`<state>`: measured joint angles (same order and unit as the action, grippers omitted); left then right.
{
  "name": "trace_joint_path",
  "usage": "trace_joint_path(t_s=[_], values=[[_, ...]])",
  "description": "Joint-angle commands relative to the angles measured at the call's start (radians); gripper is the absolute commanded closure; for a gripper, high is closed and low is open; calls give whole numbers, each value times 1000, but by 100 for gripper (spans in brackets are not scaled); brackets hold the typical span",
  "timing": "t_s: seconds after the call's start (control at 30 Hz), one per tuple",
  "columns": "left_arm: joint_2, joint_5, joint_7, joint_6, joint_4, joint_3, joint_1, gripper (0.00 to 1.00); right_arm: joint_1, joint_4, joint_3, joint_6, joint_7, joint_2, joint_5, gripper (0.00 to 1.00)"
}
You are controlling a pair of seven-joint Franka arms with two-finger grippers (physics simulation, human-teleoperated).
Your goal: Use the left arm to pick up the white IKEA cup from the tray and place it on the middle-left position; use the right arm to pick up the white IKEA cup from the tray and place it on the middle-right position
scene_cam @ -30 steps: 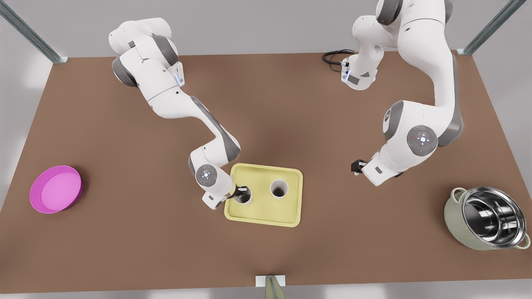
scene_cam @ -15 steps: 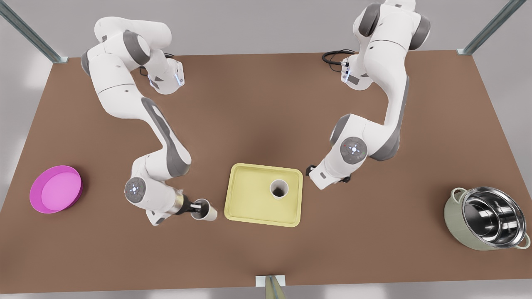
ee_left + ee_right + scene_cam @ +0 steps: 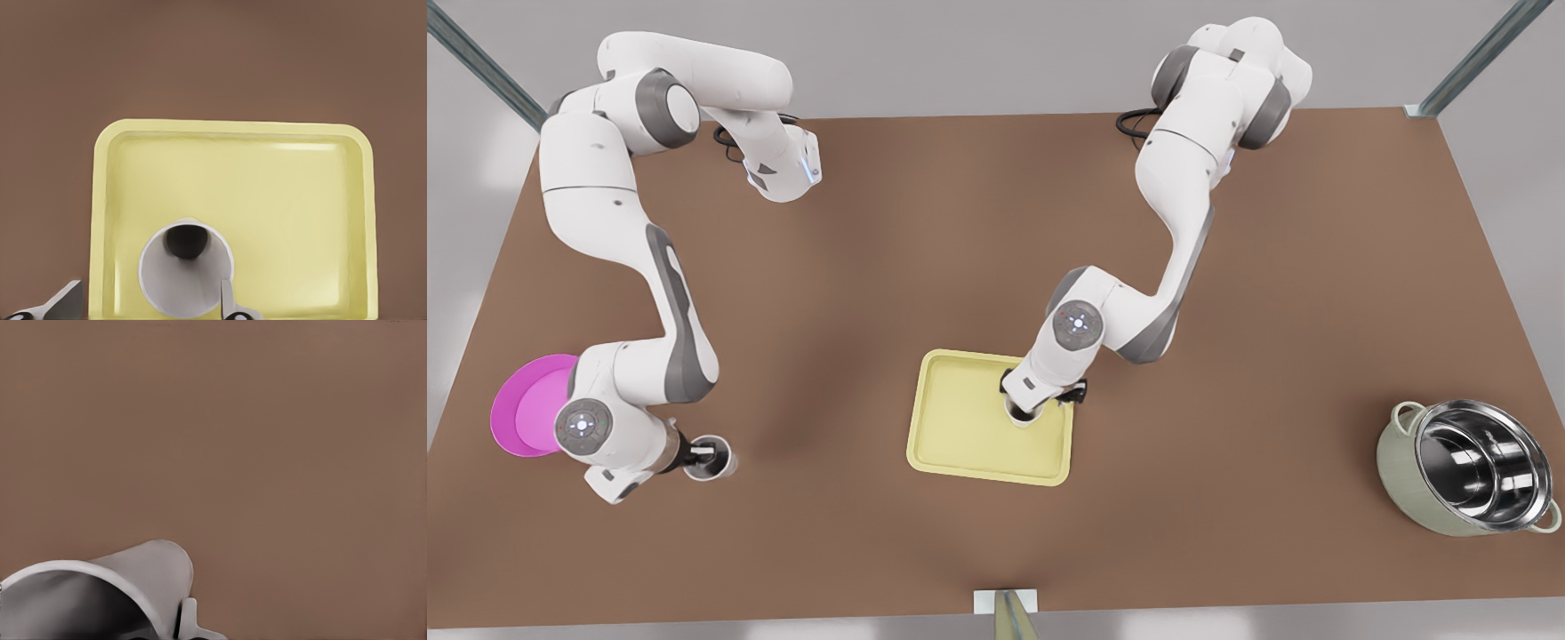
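Cup (image 3: 717, 462) in right gripper (image 3: 697, 458); left gripper (image 3: 1032, 408) parted over tray (image 3: 959, 461).

Light: soft and even, falling from overhead.
Shadows: faint blurs pooling on the desk (image 3: 978, 222) beneath both arms.
Glare: bright reflections gleaming inside the steel pot (image 3: 1480, 467).

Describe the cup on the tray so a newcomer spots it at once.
Find the pale yellow rectangular tray mid-table. One white tapered cup stands on it, mouth up, below the open left end effector. Unlike it, the other white cup is off the tray, gripped by the right end effector beside the round magenta dish.
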<state>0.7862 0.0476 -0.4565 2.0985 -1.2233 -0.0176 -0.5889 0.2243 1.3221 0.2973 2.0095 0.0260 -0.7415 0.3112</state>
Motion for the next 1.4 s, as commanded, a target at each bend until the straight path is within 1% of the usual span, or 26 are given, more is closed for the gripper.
trace_joint_path(t_s=[0.0,0.13,0.17,0.23,0.3,0.33,0.37,0.4,0.63,0.67,0.7,0.73,0.8,0.83,0.87,0.9,0.93,1.0,1.03,1.07,1.17,1.2,1.23,1.27,1.3,1.37], values=[[-1,-11,-185,6,-22,2,0,0,0,0,0,35,-78,-6,55,91],[5,-11,-179,26,-67,4,4,0,6,0,-1,35,-78,-56,51,85],[7,-11,-179,60,-88,4,4,0,7,0,-3,35,-78,-78,52,83],[7,-12,-179,75,-96,4,6,0,9,0,-3,35,-78,-84,52,76],[7,-12,-169,89,-93,4,20,0,9,-1,-3,35,-78,-85,51,46],[7,-12,-165,103,-91,5,21,0,9,-1,-3,35,-80,-85,51,18],[8,-11,-165,106,-93,4,21,0,9,-1,-3,35,-80,-85,52,3],[16,-11,-166,116,-94,4,20,0,9,-1,-1,35,-80,-85,52,0],[56,-9,-179,179,-94,4,14,1,18,-1,-1,32,-87,-76,52,0],[61,-9,-180,181,-91,4,12,5,24,-1,6,17,-89,-58,40,0],[64,-9,-182,181,-91,4,11,11,24,-1,8,-34,-92,-19,-24,0],[62,-9,-182,181,-91,4,11,17,24,-1,8,-83,-86,24,-34,0],[62,-11,-206,181,-88,4,7,32,23,-1,11,-234,-31,165,-103,0],[62,-12,-206,181,-88,4,6,39,12,-1,16,-310,84,226,-101,0],[62,-11,-208,181,-88,4,6,44,3,-1,28,-377,89,277,-103,0],[62,-9,-214,181,-87,4,6,53,4,-1,31,-413,87,310,-106,0],[62,-9,-225,181,-87,4,6,58,33,-3,36,-422,72,336,-168,0],[62,-8,-225,181,-87,4,6,63,79,-4,29,-452,-4,384,-196,0],[62,-8,-225,181,-85,4,6,66,18,3,-10,-452,-3,424,-201,0],[62,-8,-226,181,-85,4,6,71,-223,6,-260,-452,-3,464,-202,0],[54,-6,-223,175,-73,4,7,73,-235,129,-271,-425,-6,580,-238,0],[54,-3,-223,173,-73,4,7,76,-229,135,-277,-432,-8,582,-239,0],[54,-3,-223,173,-73,4,9,78,-214,138,-276,-442,-46,574,-306,0],[53,-3,-220,170,-73,4,12,79,-201,132,-277,-425,-52,553,-313,0],[48,-2,-212,169,-73,5,18,79,-198,132,-274,-426,-54,551,-310,0],[2,-2,-171,81,-77,7,50,79,-198,131,-274,-425,-44,542,-313,0]])
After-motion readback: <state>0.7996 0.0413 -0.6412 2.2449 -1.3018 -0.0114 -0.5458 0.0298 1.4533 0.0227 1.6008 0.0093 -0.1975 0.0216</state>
